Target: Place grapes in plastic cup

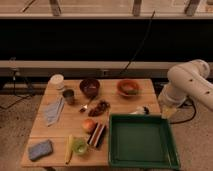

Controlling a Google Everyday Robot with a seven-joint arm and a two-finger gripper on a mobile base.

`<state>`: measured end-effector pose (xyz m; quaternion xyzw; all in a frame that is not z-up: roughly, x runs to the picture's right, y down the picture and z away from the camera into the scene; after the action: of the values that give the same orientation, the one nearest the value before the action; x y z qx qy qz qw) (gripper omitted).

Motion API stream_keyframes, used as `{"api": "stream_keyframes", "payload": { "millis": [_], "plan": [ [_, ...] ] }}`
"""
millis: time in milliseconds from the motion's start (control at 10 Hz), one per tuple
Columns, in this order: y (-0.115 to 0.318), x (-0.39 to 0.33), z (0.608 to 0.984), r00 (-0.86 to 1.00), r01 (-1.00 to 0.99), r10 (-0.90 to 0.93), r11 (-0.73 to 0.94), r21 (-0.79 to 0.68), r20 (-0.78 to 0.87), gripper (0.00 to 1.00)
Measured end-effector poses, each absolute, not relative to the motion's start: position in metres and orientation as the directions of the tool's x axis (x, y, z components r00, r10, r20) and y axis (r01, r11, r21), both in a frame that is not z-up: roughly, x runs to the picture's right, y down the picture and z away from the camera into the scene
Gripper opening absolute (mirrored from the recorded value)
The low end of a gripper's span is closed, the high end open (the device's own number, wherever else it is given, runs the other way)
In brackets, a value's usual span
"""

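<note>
while the bulky white robot arm bends in from the right side of the scene, its gripper hangs well above the height of the light wooden table, just past its right edge, to the right of the round orange bowl and beside the far right corner of the large rectangular green plastic tray. whether the gripper is parted or closed cannot be told.

the bunch of dark red-purple grapes lies on the table near its middle, left of the gripper and apart from it, just near of the dark brown round bowl. the small translucent light-green plastic cup stands upright at the near edge, well apart from the grapes. between them rests the smooth red-yellow apple, with a dark red flat packet just right of the cup and a long yellow item just left of it.

on the left side are a dark grey metal-looking cup, a white round container at the far corner, a crumpled grey-blue cloth and a blue sponge at the near corner.
</note>
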<state>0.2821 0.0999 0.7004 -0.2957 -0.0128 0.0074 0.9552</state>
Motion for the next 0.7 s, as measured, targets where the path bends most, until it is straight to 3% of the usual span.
{"api": "stream_keyframes", "payload": {
  "millis": [700],
  "plan": [
    [0.079,0.168,0.796,0.954,0.178,0.008,0.791,-0.585,0.301,0.65]
  ]
}}
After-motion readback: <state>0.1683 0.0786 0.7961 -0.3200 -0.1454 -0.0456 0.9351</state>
